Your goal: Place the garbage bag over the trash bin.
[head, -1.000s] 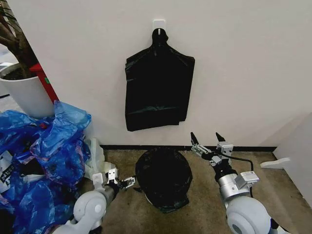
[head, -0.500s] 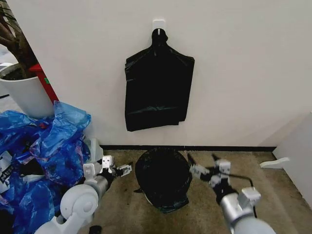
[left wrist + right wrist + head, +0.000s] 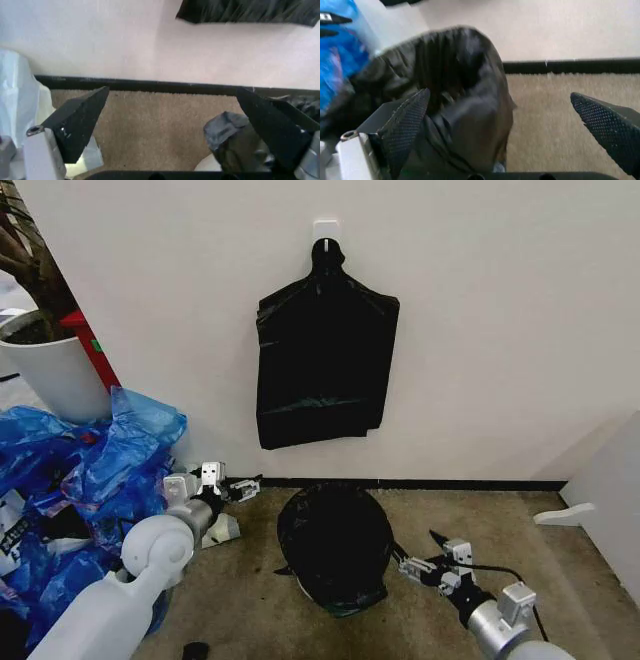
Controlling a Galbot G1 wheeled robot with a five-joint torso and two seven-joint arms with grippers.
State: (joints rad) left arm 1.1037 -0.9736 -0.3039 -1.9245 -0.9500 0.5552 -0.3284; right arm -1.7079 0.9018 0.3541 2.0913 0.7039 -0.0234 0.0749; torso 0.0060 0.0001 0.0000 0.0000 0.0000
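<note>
The glossy black garbage bag (image 3: 335,545) sits draped over the trash bin on the carpet below the wall. It hides the bin almost wholly; a pale bit of the bin's wall (image 3: 203,165) shows under the bag's edge (image 3: 235,140). My left gripper (image 3: 250,486) is open to the left of the bag, near the baseboard and apart from it, with carpet between its fingertips (image 3: 172,90). My right gripper (image 3: 415,545) is open low at the bag's right side, close to the film. The wrinkled bag (image 3: 455,93) lies just beyond its fingertips (image 3: 499,93).
A flat black bundle (image 3: 325,360) hangs from a hook on the wall above the bin. Blue plastic bags (image 3: 90,500) pile up at the left beside a white plant pot (image 3: 45,370). A white wall panel (image 3: 610,490) stands at the right. Bare carpet (image 3: 480,520) lies beside the bin.
My right gripper has dropped from well above the floor to low beside the bag's right side. My left gripper has drawn away from the bag toward the baseboard. Both stay open.
</note>
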